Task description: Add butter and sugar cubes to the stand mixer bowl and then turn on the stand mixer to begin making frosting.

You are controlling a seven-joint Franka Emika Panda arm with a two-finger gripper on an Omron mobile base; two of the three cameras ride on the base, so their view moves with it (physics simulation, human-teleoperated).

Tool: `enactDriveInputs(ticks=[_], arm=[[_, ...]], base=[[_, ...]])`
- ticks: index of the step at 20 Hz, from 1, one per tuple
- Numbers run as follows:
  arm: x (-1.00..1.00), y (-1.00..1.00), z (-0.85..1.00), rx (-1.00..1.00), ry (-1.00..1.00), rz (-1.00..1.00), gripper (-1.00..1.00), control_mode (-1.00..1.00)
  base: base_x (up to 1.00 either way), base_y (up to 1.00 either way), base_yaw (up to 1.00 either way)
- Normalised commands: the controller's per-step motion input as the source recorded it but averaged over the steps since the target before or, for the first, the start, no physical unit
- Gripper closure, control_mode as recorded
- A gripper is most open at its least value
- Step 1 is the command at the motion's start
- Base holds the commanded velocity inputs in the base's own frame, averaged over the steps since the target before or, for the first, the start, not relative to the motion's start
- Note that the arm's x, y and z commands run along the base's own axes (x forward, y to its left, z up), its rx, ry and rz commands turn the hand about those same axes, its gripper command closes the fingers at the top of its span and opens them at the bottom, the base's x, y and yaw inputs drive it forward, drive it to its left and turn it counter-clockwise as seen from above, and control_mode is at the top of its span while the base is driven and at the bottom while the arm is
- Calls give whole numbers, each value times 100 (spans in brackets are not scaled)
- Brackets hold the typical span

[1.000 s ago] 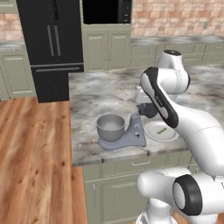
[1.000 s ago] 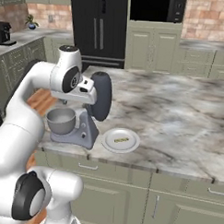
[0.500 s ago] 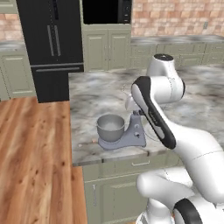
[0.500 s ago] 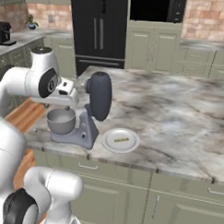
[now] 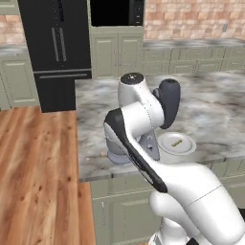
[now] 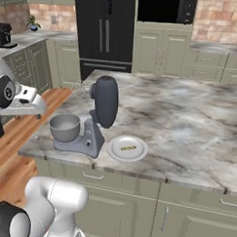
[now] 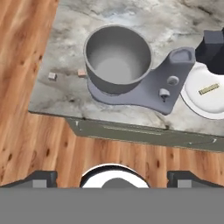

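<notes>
Swinging further out to its left since the earlier frames, the arm now holds the hand off the counter's edge, over the wood floor [image 7: 26, 144], looking down; both base views have the same background, so the cameras have not moved. Where the arm crossed in front of the stand mixer [image 6: 93, 124] a second ago, the right base view now has the machine in plain sight.

From left to right in the hand view: two small cubes, one pale [image 7: 52, 76] and one tan [image 7: 81, 73], lie on the marble counter [image 7: 65, 98] just beside the stand mixer bowl [image 7: 117, 59]. That bowl is round, deep, silver-grey and has nothing inside, seated on the mixer's lavender-grey base. Next comes the stand with its small knob [image 7: 164, 93], then the dark head tilted up. Farthest right, the butter [image 7: 209, 89], a thin pale-yellow stick, lies on a white plate [image 7: 197, 103] touching the base.

The gripper [image 7: 112, 177] is spread wide, its fingertips [image 7: 41, 177] grasping nothing.
</notes>
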Motion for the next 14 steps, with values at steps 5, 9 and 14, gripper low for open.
enactDriveInputs(ticks=[5, 9, 14], arm=[[0, 70, -5, -3, 3, 0, -100, -100], [0, 54, -19, 0, 4, -4, -100, -100], [5, 35, -36, 0, 5, -5, -100, -100]], base=[[0, 0, 0], [0, 0, 0], [0, 0, 0]])
